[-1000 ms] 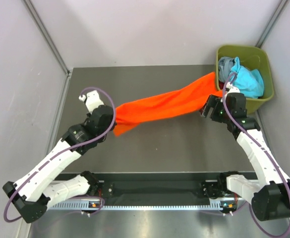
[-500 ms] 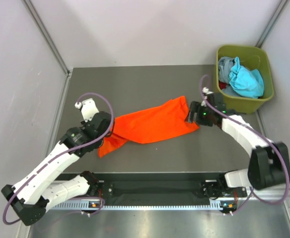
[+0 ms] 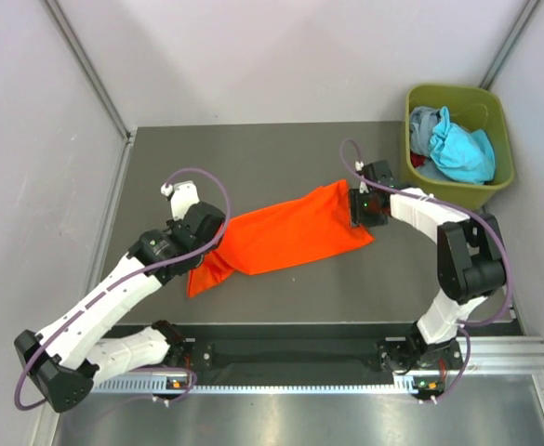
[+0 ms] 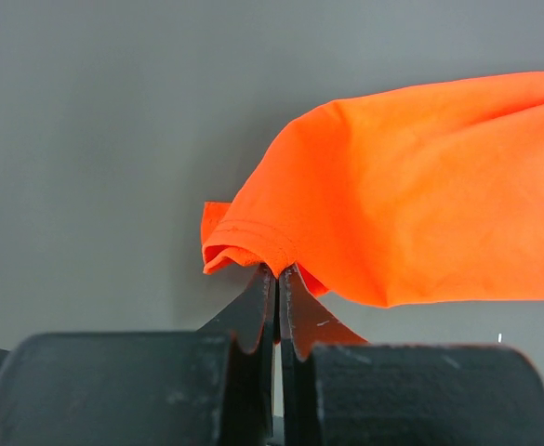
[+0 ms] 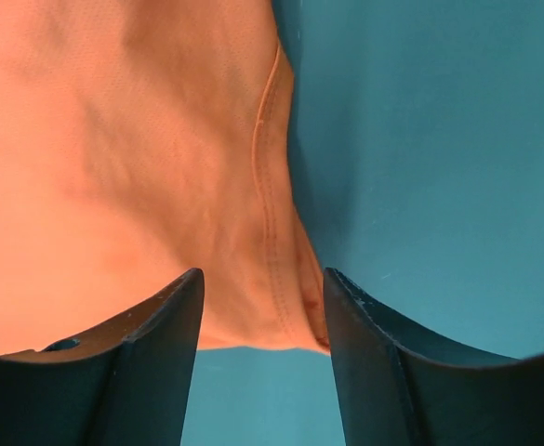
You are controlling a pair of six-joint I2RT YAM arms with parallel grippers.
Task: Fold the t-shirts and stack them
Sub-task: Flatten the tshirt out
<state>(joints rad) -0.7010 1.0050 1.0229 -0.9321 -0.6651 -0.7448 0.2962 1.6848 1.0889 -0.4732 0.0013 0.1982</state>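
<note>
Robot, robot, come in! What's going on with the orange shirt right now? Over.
Left gripper shut on orange t-shirt corner. Right gripper open, jaws astride its far hem. Not folded yet. Nothing in the way.

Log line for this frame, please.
left gripper: shut on orange t-shirt | right gripper: open over its other end | bin: teal t-shirt, grey t-shirt

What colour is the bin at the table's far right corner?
The bin is olive green; the top external view shows it best.
</note>
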